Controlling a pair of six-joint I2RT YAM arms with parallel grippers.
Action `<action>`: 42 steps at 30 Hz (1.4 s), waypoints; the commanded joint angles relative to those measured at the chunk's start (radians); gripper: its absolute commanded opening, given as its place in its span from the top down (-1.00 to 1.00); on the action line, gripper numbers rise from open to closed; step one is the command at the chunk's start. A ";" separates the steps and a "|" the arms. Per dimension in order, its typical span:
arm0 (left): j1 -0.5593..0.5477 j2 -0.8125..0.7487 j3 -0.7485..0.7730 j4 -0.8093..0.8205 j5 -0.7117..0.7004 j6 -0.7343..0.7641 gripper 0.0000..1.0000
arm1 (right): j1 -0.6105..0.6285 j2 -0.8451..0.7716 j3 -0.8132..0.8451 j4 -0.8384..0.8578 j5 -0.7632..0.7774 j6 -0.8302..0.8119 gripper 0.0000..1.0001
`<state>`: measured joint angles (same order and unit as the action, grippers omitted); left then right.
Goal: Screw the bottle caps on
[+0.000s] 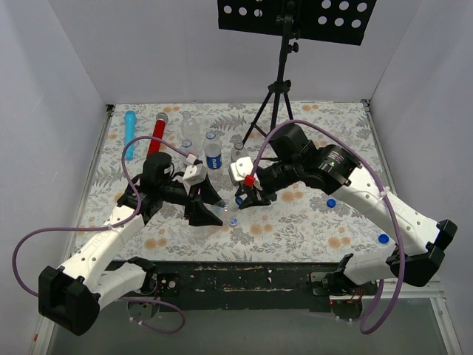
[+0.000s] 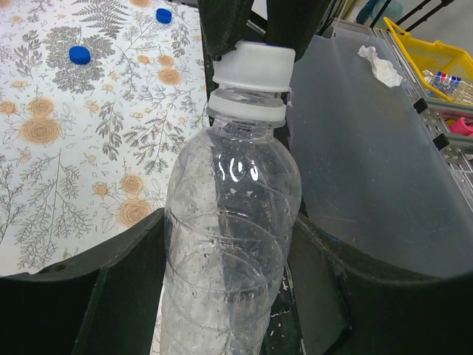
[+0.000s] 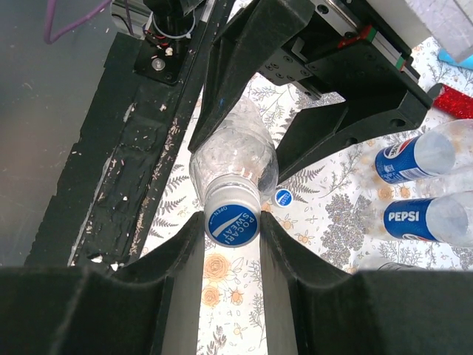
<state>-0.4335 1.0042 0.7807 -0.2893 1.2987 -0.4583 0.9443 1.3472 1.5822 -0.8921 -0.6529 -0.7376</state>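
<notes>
— Left gripper (image 2: 225, 285) clamps the clear bottle (image 2: 229, 222) toward the near edge of the worktop (image 2: 44, 185). My right gripper (image 3: 231, 222) pinches the blue cap (image 3: 231, 225) sitting on its neck.
— Next?
— I think twisting it tight, held straight. Pepsi bottles (image 3: 414, 218) stand near on the far side, and loose caps (image 2: 79, 54) lie apart.

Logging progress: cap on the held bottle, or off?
On: cap sits atop the bottle neck, right gripper closed around it, left gripper holding the body. Tightness: cannot tell.

Robot lab booth: white walls (image 1: 185, 59), tripod stand (image 1: 281, 74)
</notes>
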 commanded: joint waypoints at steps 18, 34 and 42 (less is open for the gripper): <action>-0.131 -0.237 -0.109 0.527 -0.538 -0.080 0.68 | 0.016 0.081 -0.061 0.160 0.300 0.528 0.68; -0.221 -0.214 -0.262 0.684 -0.742 -0.072 0.70 | 0.016 0.053 -0.097 0.163 0.585 1.063 0.41; -0.183 -0.179 -0.293 0.754 -0.742 -0.249 0.78 | 0.008 -0.008 0.087 0.145 0.642 0.985 -0.70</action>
<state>-0.6430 0.8246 0.4801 0.3107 0.5404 -0.5938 0.9550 1.3914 1.5543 -0.7670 -0.0502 0.2779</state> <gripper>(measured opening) 0.574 0.781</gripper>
